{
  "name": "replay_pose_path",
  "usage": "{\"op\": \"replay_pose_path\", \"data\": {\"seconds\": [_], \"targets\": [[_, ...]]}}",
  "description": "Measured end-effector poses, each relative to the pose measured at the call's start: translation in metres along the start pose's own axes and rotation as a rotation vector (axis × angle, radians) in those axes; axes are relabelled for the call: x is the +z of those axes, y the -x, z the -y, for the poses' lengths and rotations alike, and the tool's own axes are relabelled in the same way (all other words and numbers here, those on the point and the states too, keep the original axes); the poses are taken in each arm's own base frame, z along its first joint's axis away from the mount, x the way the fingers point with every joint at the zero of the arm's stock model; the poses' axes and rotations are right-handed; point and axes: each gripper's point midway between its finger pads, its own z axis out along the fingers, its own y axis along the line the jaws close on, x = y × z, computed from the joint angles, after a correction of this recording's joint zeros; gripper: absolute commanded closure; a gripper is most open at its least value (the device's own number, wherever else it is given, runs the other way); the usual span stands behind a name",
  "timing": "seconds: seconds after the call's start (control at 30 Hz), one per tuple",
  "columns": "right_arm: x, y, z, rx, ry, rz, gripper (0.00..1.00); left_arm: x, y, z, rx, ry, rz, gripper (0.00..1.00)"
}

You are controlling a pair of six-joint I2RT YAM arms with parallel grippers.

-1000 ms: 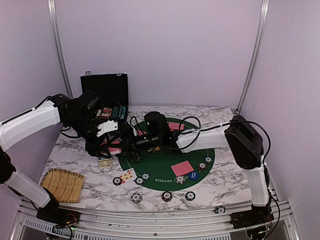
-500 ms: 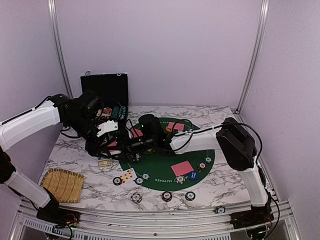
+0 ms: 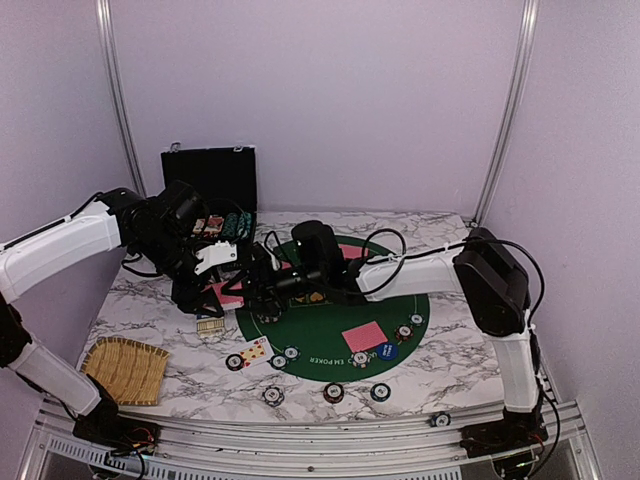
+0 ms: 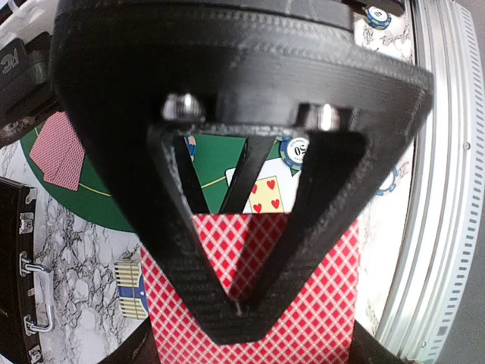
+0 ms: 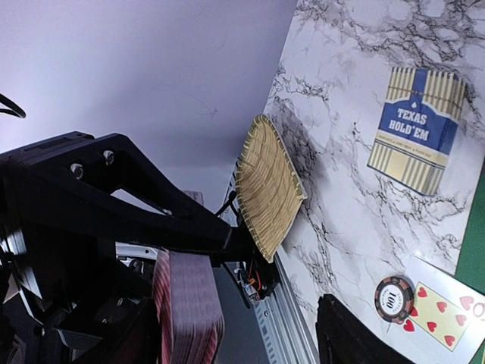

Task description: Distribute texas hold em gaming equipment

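The left gripper (image 4: 235, 307) is clamping the deck of red-backed cards (image 4: 303, 303) in the air over the tabletop's left half, beside the green felt (image 3: 330, 340). The right gripper (image 5: 239, 341) is hovering alongside, fingers spread, holding nothing. The cards are looking light, thin and slick, so I'd be pinching one card's edge.
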Motion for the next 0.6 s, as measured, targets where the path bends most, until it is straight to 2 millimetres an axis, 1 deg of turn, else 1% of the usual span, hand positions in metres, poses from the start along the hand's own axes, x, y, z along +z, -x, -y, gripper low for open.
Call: {"op": "replay_pose_path", "data": {"seconds": [0.23,0.37,0.6], "targets": [[-0.013,0.002,-0.003,-0.018,-0.007,0.014,0.43,0.000,0.000,0.000,0.001,0.000,-0.001,1.00],[-0.021,0.003,-0.003,-0.017,-0.014,0.024,0.54,0.000,0.000,0.000,0.000,0.000,-0.001,1.00],[-0.033,0.006,-0.009,-0.023,-0.013,0.043,0.72,0.000,0.000,0.000,0.000,0.000,-0.002,1.00]]}}
